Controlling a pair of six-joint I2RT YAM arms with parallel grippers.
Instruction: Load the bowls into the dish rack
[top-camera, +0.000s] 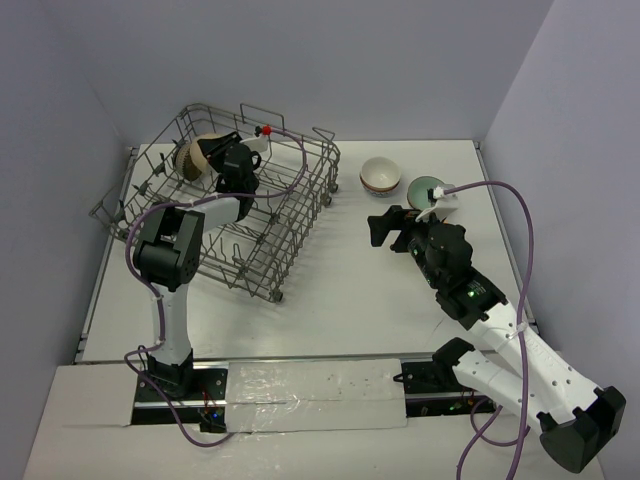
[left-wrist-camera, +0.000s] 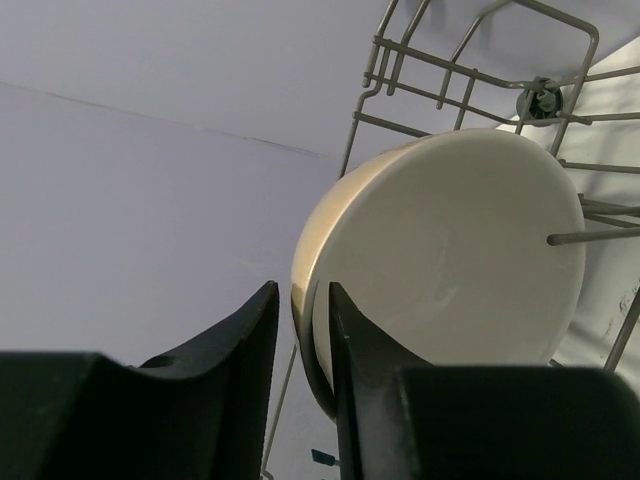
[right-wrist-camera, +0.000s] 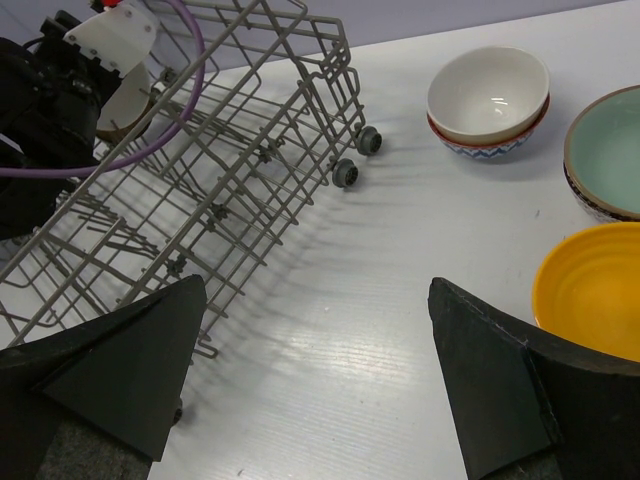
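The grey wire dish rack (top-camera: 290, 215) stands at the far left; it also shows in the left wrist view (left-wrist-camera: 470, 75) and the right wrist view (right-wrist-camera: 250, 150). My left gripper (top-camera: 212, 152) (left-wrist-camera: 300, 290) is inside its far-left corner, opening around the rim of a beige bowl (top-camera: 190, 157) (left-wrist-camera: 450, 250) set on edge against a tine. My right gripper (top-camera: 385, 228) (right-wrist-camera: 318, 283) is open and empty above bare table. Behind it is a cream bowl (top-camera: 380, 172) (right-wrist-camera: 488, 92) stacked in a patterned bowl (right-wrist-camera: 480, 145), and to its right are a pale green bowl (top-camera: 425, 186) (right-wrist-camera: 610, 150) and an orange-yellow bowl (right-wrist-camera: 590, 290).
The rack sits askew, with small wheels (right-wrist-camera: 345, 172) on its near right corner. A purple cable (top-camera: 290, 160) from my left arm loops over the rack. Walls close the table at the back and right. In the top view my right arm hides the orange bowl.
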